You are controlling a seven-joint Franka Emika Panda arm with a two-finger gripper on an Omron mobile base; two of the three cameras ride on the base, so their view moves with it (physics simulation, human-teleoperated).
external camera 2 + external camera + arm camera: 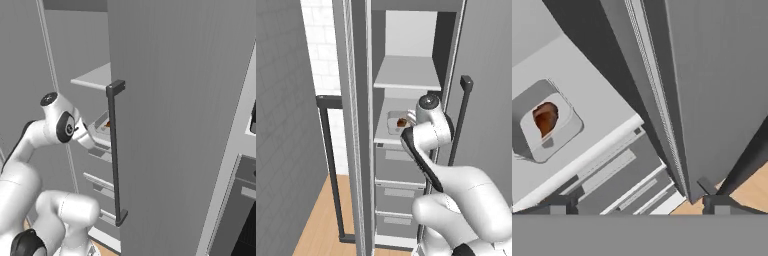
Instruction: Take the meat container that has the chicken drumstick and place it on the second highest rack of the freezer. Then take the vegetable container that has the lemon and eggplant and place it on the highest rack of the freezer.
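The gripper (637, 204) hangs with its jaws spread wide and nothing between them, just outside the open freezer (406, 65). The meat tray (543, 126) with the drumstick (546, 118) sits on the lower white shelf (607, 117), above the grey drawers (398, 162). The top shelf (406, 75) is bare.

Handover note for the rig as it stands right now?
Gripper: jaws open, empty, near the lower white shelf's front edge.
Pale square meat container with reddish-brown chicken drumstick sits on the lower white shelf of the tall grey freezer, door open.
Done: first placement.
Left: fetch the lemon-and-eggplant container, set it on the upper white shelf.
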